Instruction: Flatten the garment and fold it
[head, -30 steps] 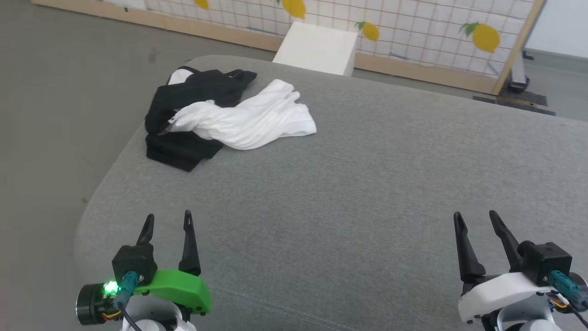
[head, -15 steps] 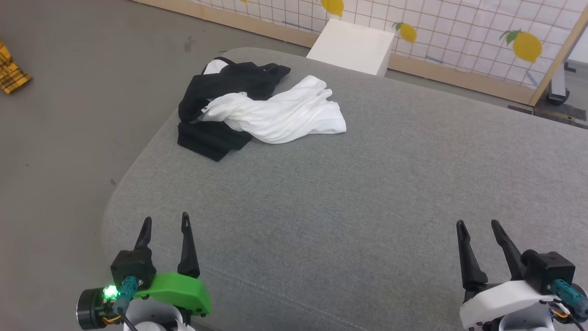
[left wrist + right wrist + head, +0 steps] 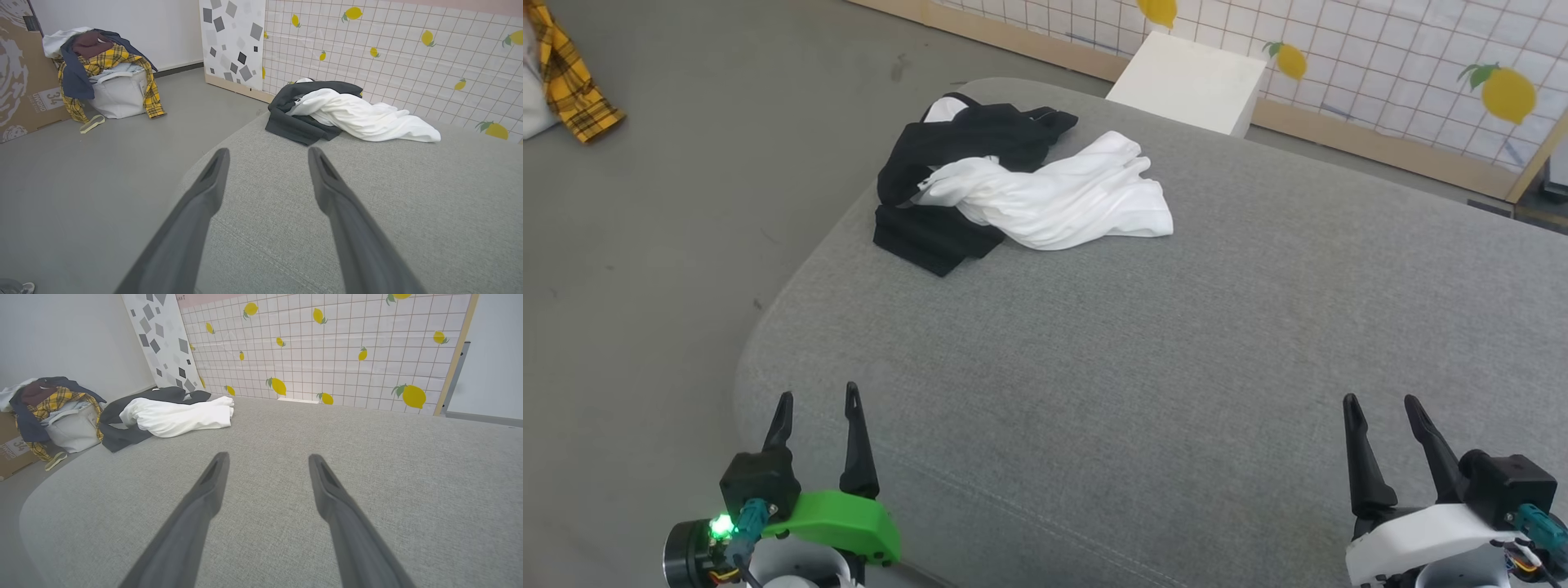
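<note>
Panning left, garment (image 3: 1062,204) still crumpled

Bare grey cushion (image 3: 1143,367) before crumpled garment (image 3: 1029,188)

A lab-like test room: lemon-print partition (image 3: 327,355), cardboard box (image 3: 18,81), heaped laundry bag (image 3: 118,96).

Grey fabric-covered worktop (image 3: 1192,351) had rounded corners and a stitched seam near the front edge. The garment (image 3: 1045,196) lay crumpled at its far left corner, white part bunched over black, close to the left rim.
</note>
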### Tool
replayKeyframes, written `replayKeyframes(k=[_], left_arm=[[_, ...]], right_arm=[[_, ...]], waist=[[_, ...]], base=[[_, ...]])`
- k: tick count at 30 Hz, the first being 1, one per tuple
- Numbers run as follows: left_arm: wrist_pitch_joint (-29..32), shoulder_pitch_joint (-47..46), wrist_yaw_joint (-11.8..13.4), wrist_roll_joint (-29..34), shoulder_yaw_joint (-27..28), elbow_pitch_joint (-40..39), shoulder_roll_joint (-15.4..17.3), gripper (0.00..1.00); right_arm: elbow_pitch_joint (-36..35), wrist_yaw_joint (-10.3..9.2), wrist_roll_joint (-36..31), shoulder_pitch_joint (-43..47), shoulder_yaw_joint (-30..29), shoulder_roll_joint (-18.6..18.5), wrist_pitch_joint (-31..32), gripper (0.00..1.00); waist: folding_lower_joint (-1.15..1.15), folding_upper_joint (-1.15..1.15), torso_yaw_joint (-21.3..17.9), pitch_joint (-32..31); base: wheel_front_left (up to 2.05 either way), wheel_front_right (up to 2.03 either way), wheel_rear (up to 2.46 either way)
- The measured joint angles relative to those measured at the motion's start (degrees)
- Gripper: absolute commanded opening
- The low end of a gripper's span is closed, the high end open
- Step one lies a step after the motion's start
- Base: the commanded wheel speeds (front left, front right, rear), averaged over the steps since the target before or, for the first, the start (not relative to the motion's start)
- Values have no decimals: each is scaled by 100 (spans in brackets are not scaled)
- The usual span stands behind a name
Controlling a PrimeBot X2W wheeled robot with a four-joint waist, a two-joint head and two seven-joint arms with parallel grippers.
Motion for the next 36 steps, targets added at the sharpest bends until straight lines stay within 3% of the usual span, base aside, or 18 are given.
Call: replayKeyframes(k=[23, 29, 36], left_arm=[[-252, -78, -18, -54, -135, 392, 8, 100], [-107, -912, -233, -210, -141, 628, 46, 100], [492, -2543, -480, -922, 207, 1424, 90, 100]], right_arm=[[112, 0, 156, 108, -46, 4, -138, 100], [-110, 0, 53, 59, -88, 10, -35, 100], [-559, 0, -203, -193, -151, 10, 240, 100]], waist=[[0, 0, 309, 81], [0, 0, 180, 293], [0, 0, -54, 757]], base=[[0, 0, 0], [0, 0, 0], [0, 0, 0]])
